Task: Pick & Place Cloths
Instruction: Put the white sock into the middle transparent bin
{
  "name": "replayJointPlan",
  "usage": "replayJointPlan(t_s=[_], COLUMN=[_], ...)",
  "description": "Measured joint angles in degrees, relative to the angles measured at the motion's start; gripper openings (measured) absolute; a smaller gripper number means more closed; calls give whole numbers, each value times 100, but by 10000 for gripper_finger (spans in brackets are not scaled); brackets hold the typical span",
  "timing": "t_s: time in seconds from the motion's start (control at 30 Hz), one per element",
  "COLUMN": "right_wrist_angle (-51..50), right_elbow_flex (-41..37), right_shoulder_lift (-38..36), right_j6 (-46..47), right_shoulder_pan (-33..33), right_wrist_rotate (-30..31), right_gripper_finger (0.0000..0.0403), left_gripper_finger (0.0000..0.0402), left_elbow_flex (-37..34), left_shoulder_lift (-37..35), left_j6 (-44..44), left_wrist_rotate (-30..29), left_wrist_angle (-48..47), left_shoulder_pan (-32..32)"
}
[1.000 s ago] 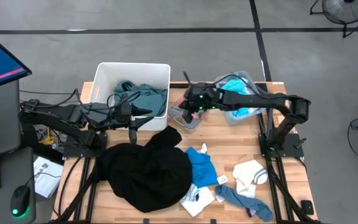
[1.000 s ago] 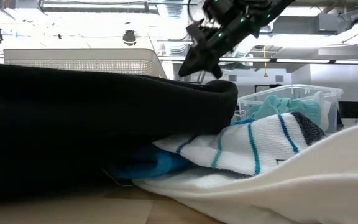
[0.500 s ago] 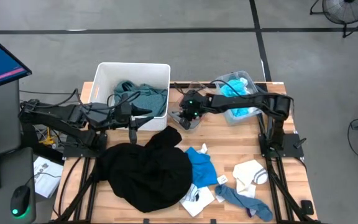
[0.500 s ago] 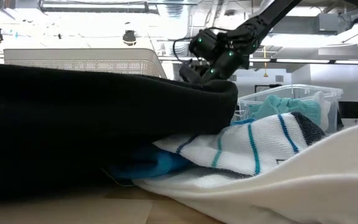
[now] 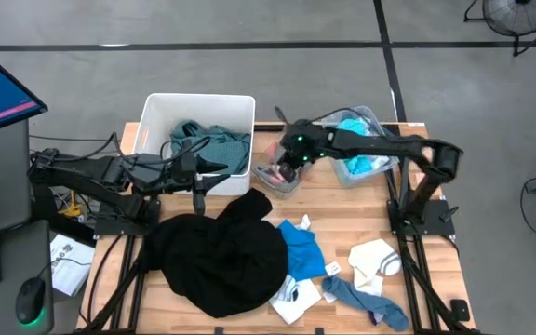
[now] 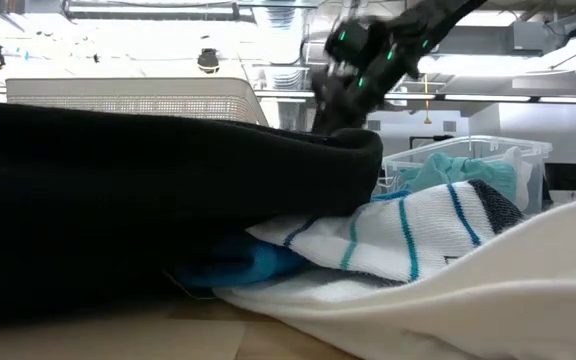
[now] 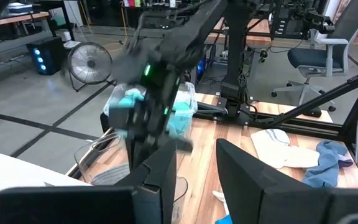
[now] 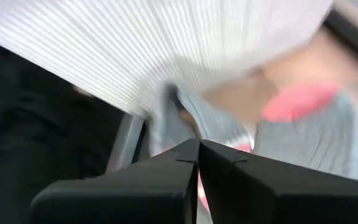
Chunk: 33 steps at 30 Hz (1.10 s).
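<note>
A large black garment [image 5: 221, 256] lies heaped on the near left of the table, with a blue cloth [image 5: 301, 247], white pieces [image 5: 375, 261] and a grey-blue sock [image 5: 361, 298] beside it. A teal-green shirt [image 5: 207, 144] sits in the white bin [image 5: 152, 116], and a cyan shirt [image 5: 356, 154] sits in a clear bin [image 5: 372, 116]. My right gripper [image 5: 280, 172] [image 8: 197, 144] is shut with nothing between its fingers. It slants down over a small clear bin [image 5: 291, 186] holding grey and pink socks [image 8: 303, 124]. My left gripper [image 5: 221, 167] [image 7: 194, 180] waits open by the white bin.
The white bin stands at the far left and the two clear bins at the far middle and right. The black garment [image 6: 118, 200] and a striped white sock [image 6: 418, 235] fill the low view. Bare wood [image 5: 342, 209] shows between the bins and the cloths.
My right gripper has swung above the small clear bin, first toward the table's left and lower, then back toward the right. Its fingers have tipped more steeply down. It has stayed shut.
</note>
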Motion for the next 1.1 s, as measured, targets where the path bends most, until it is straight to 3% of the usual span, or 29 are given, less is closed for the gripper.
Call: replayJointPlan(t_s=[0.13,0.33,0.53,0.7,0.9,1.1], right_wrist_angle=[-377,-2054,-4194,-5736,-5700,-4749], right_elbow_flex=[1,4,2,-2,-386,-1494], right_shoulder_lift=[-801,-1870,-2287,-2345,-2253,-2270], right_j6=[-2,503,1806,3935,5727,7160], right_shoulder_pan=[2,520,2110,3774,5191,5772], right_wrist_rotate=[18,71,329,1020,1017,624], right_gripper_finger=[3,3,2,15,99,229], left_gripper_finger=[99,99,99,99,99,99], left_elbow_flex=[0,4,2,2,2,2], left_shoulder_lift=[0,192,555,661,623,623], left_j6=[0,0,-48,-260,-262,-272], left_wrist_rotate=[0,36,152,339,337,524], left_wrist_angle=[-1,15,4,2,32,63], left_shoulder_pan=[0,0,0,0,0,-2])
